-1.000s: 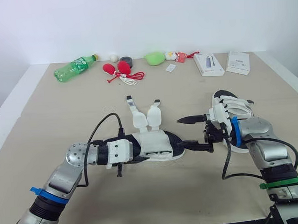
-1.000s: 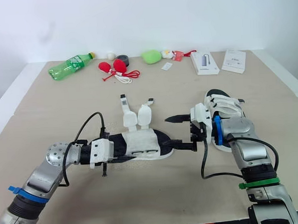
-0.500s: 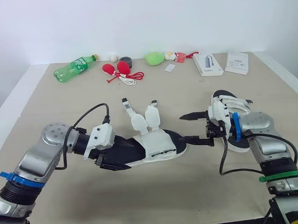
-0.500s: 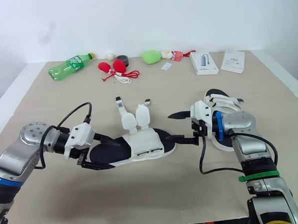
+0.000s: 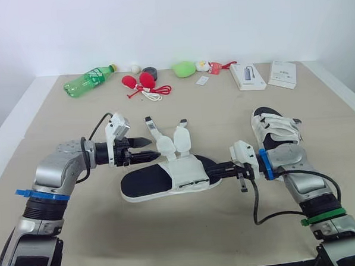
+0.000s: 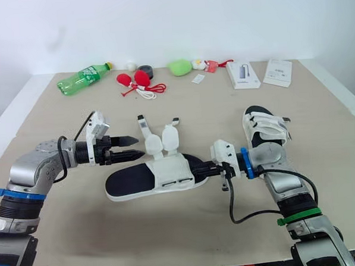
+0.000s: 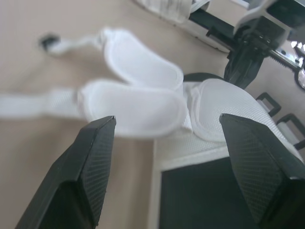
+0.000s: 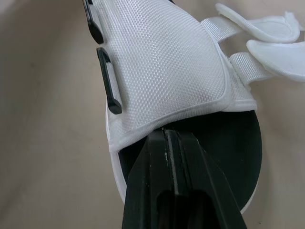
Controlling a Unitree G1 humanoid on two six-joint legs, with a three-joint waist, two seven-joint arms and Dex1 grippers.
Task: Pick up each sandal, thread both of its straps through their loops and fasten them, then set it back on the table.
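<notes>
While L gripper [image 5: 149, 147] has fingers spread beside 2 unfastened straps [image 5: 181, 139], R gripper [image 5: 220, 171] fingers are pressed together at white sandal [image 5: 185, 171] w/ black insole.

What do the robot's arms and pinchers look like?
Both arms are shiny silver. The left arm wears blue bands; the right arm a blue band and a green band. Black cables loop to a white box at each wrist. The left gripper and right gripper each have two pointed black fingers with a fine grid texture.
</notes>
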